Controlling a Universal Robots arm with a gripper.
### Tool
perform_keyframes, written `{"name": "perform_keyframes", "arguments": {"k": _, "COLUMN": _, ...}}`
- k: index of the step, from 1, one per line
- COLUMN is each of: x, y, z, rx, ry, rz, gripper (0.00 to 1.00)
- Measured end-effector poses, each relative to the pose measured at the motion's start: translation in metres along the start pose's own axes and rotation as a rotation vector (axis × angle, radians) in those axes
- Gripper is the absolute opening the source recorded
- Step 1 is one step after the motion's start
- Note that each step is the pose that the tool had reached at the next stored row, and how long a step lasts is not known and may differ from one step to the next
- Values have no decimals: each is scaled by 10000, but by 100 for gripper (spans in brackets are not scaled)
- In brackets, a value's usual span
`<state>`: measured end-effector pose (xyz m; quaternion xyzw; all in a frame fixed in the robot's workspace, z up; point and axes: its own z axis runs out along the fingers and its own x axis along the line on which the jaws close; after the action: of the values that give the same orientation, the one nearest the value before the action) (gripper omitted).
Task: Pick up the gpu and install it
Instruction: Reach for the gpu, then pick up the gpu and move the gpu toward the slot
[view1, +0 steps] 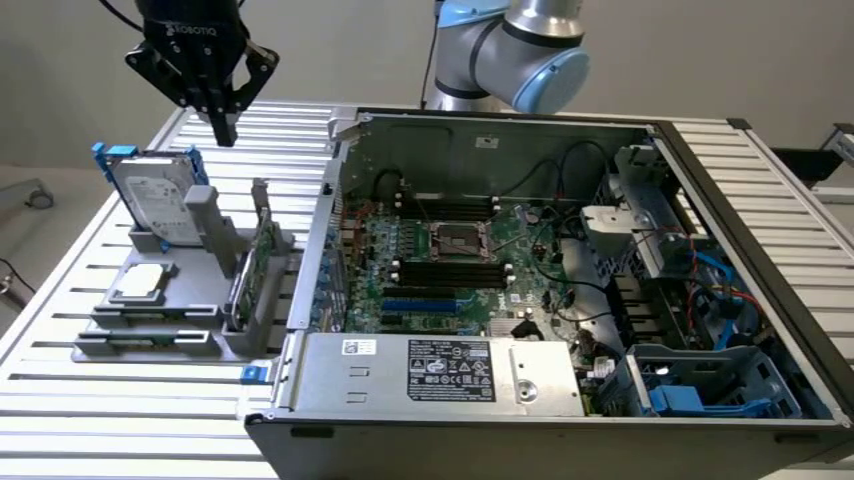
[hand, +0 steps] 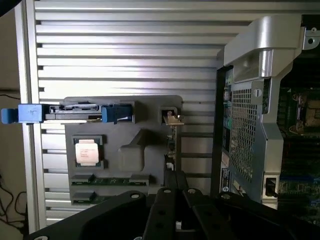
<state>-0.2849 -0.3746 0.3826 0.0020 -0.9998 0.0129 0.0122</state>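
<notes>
Locate gpu (view1: 260, 255) standing on edge in gray holder (view1: 150, 342), at 9 o'clock of open case (view1: 328, 230). Note gripper (view1: 224, 135) at 12 o'clock above, jaws closed, empty. Treat as light, rigid, fragile. Grip top edge, clear of components.

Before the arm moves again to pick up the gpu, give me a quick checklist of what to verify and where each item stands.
1. Thin green-and-black gpu card stands upright in the grey holder: ok.
2. Black hand carries nothing and hangs above the holder, apart from the card: ok.
3. Hand lined up squarely over the card: cannot tell.
4. Silver hard drive in its blue frame stands apart from the card: ok.
5. Grey computer case lies open, green motherboard exposed: ok.
6. Blue slots on the motherboard hold nothing: ok.
</notes>
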Motion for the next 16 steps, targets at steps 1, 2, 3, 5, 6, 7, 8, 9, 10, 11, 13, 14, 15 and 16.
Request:
{"name": "perform_keyframes", "arguments": {"k": 1, "x": 0, "y": -1, "z": 0, "rx": 0, "ry": 0, "rz": -7, "gripper": 11}}
{"name": "perform_keyframes", "arguments": {"k": 2, "x": 0, "y": -1, "z": 0, "rx": 0, "ry": 0, "rz": -9, "gripper": 11}}
{"name": "perform_keyframes", "arguments": {"k": 3, "x": 0, "y": -1, "z": 0, "rx": 0, "ry": -1, "rz": -12, "gripper": 11}}
{"name": "perform_keyframes", "arguments": {"k": 5, "x": 0, "y": -1, "z": 0, "rx": 0, "ry": -1, "rz": -16, "gripper": 11}}
{"name": "perform_keyframes", "arguments": {"k": 6, "x": 0, "y": -1, "z": 0, "rx": 0, "ry": -1, "rz": -18, "gripper": 11}}
{"name": "perform_keyframes", "arguments": {"k": 7, "x": 0, "y": -1, "z": 0, "rx": 1, "ry": 0, "rz": -20, "gripper": 11}}
{"name": "perform_keyframes", "arguments": {"k": 8, "x": 0, "y": -1, "z": 0, "rx": 0, "ry": -1, "rz": -23, "gripper": 11}}
{"name": "perform_keyframes", "arguments": {"k": 9, "x": 0, "y": -2, "z": 0, "rx": 0, "ry": -1, "rz": -25, "gripper": 11}}
{"name": "perform_keyframes", "arguments": {"k": 10, "x": 0, "y": -2, "z": 0, "rx": 0, "ry": -1, "rz": -27, "gripper": 11}}
{"name": "perform_keyframes", "arguments": {"k": 11, "x": 0, "y": -2, "z": 0, "rx": 1, "ry": -1, "rz": -29, "gripper": 12}}
{"name": "perform_keyframes", "arguments": {"k": 13, "x": 0, "y": -2, "z": 0, "rx": 1, "ry": -1, "rz": -34, "gripper": 17}}
{"name": "perform_keyframes", "arguments": {"k": 14, "x": 0, "y": -2, "z": 0, "rx": 0, "ry": -1, "rz": -35, "gripper": 24}}
{"name": "perform_keyframes", "arguments": {"k": 15, "x": 0, "y": -2, "z": 0, "rx": 0, "ry": -1, "rz": -38, "gripper": 29}}
{"name": "perform_keyframes", "arguments": {"k": 16, "x": 0, "y": -2, "z": 0, "rx": 1, "ry": -1, "rz": -40, "gripper": 29}}
